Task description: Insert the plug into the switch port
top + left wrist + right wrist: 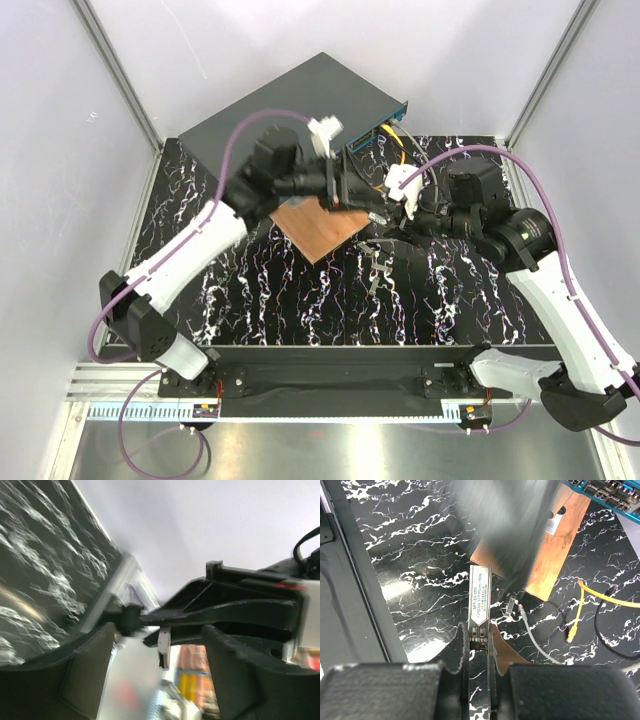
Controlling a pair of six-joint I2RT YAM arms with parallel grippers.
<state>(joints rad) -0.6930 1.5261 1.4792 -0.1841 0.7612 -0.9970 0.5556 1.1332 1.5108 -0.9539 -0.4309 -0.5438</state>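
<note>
Right wrist view: your right fingers [465, 655] pinch the plug [480, 595] by its tail, left fingers [65, 680] spread; entering the switch port [600, 489] tilted, it could jam.

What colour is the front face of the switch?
The front face is teal, clearest in the right wrist view.

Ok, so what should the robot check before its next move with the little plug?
1. Plug pinched tight in the right gripper: ok.
2. Plug pointing at the switch port: not ok, the teal ports sit off to its upper right.
3. Way ahead clear: not ok, the open left gripper hangs right in front of it.
4. Yellow cable away from the plug: ok.
5. Which port is empty: cannot tell, too small.
</note>
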